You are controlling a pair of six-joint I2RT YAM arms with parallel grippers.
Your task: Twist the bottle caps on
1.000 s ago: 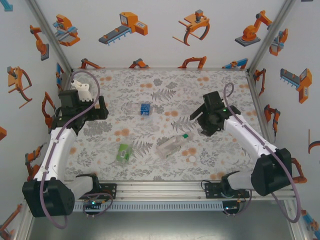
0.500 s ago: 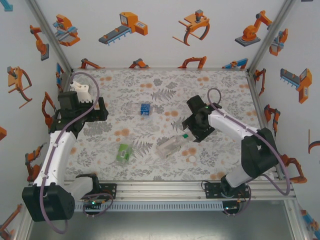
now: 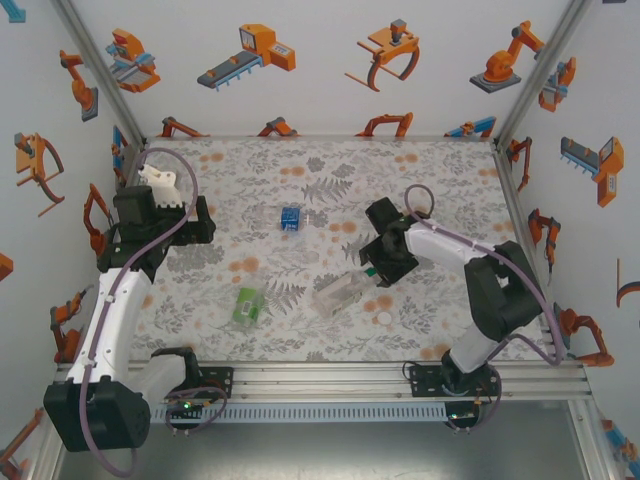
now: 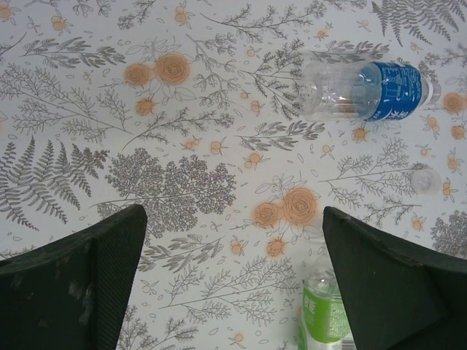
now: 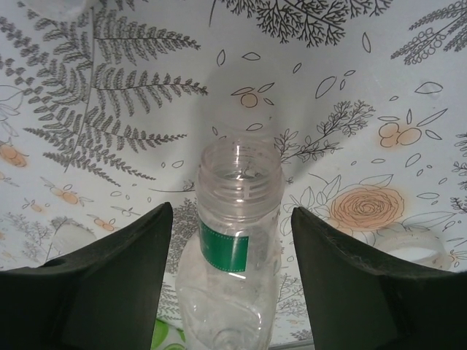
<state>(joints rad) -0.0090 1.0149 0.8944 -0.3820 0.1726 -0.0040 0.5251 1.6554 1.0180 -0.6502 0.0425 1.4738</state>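
The right gripper [image 3: 375, 268] has moved in to the slim bottle [image 3: 340, 292] lying on the table [image 3: 250, 170]. Its jaws sit wide apart around the neck, ready to grab. The left gripper [image 4: 233, 240] is spread wide too.

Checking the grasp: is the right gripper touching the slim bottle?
Apart. In the right wrist view, cloth shows between the bottle and each finger of the right gripper.

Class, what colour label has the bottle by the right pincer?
Green; the bottle shows best in the right wrist view.
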